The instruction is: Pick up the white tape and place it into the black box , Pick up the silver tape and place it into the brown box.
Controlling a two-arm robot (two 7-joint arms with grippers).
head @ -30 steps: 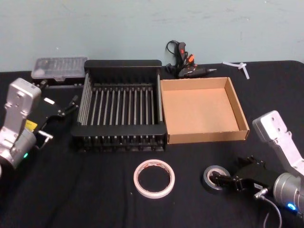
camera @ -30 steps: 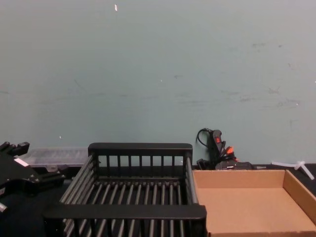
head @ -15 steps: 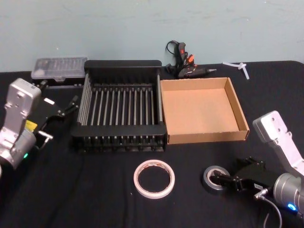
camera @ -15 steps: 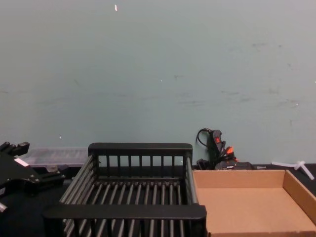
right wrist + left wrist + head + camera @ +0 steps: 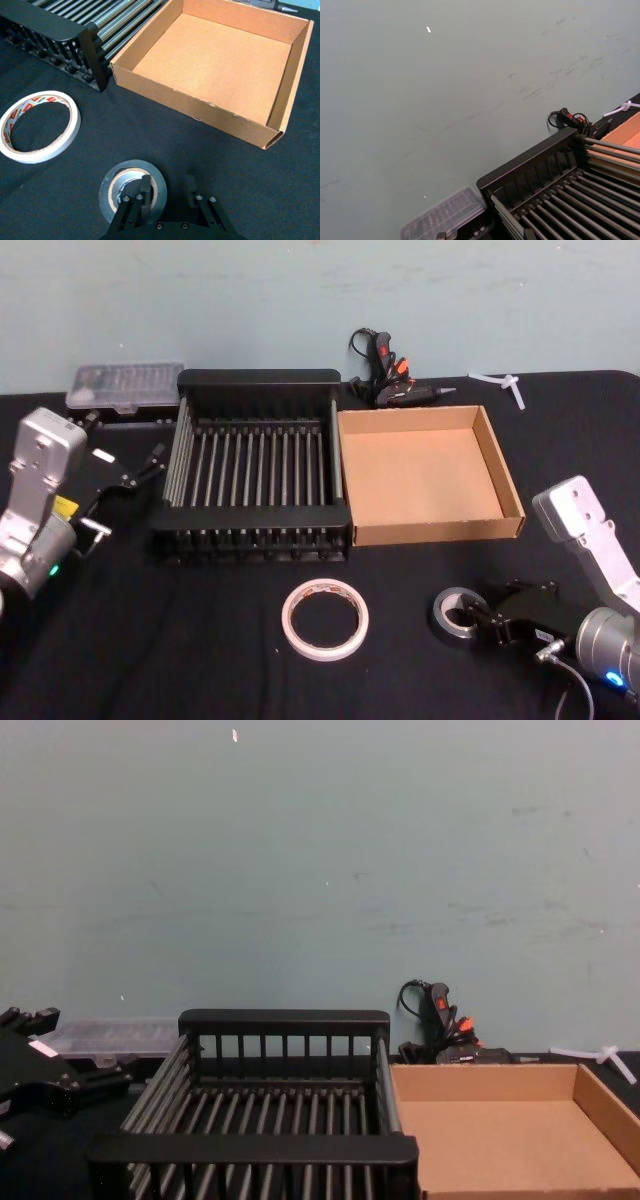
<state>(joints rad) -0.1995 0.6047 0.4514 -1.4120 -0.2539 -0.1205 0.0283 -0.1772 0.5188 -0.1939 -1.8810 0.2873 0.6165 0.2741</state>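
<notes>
Lower right of the head view, the right end effector [image 5: 482, 620] straddles the silver tape's [image 5: 455, 614] wall, fingers narrow, one inside the core for lifting to the brown box [image 5: 497, 467]

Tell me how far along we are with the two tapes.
Nothing is boxed yet: the black slatted crate and shallow brown cardboard box hold no tape. In hand: the right pincer straddles the small grey-silver tape roll's wall, one finger inside its core. The large white tape ring lies untouched; the left pincer waits beside the crate.
</notes>
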